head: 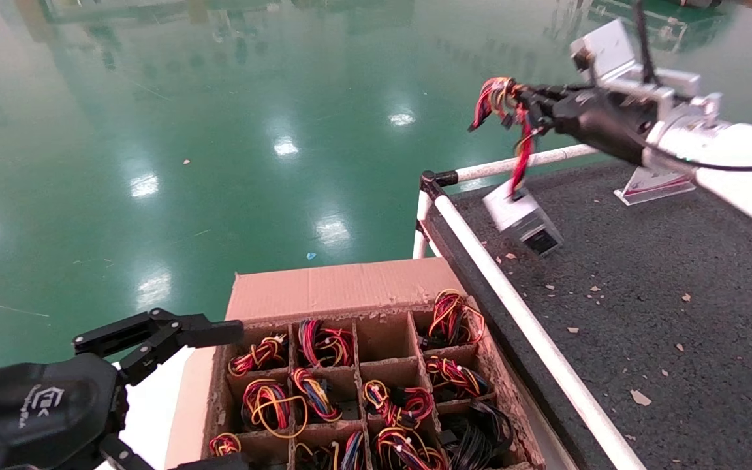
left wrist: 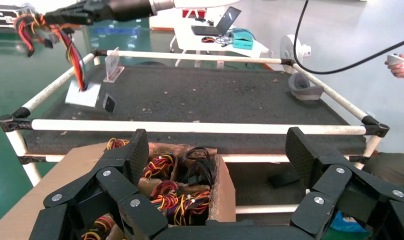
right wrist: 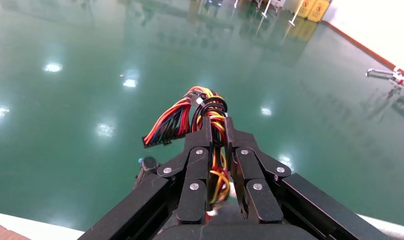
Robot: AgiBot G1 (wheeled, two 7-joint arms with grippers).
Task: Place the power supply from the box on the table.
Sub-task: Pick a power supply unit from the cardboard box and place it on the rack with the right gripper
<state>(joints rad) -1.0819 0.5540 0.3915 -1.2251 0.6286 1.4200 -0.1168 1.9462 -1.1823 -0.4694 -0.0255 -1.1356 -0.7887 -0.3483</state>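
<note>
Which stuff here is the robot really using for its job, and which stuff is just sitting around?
For the job:
- power supply, dangling by its wires from the right gripper
- box it came from
- table it goes on

Just sitting around:
- left gripper, open beside the box
- small white sign
- other wire bundles in the cells

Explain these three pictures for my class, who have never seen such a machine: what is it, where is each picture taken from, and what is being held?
This is a two-armed robot. One picture looks down from its head; the other two come from cameras on its wrists. The right gripper is shut on the wire bundle of a power supply, a small metal block hanging at the corner of the dark table. Whether the block touches the table is unclear. Below sits a cardboard box, its cells filled with more wire bundles. The left gripper waits open beside the box.
</note>
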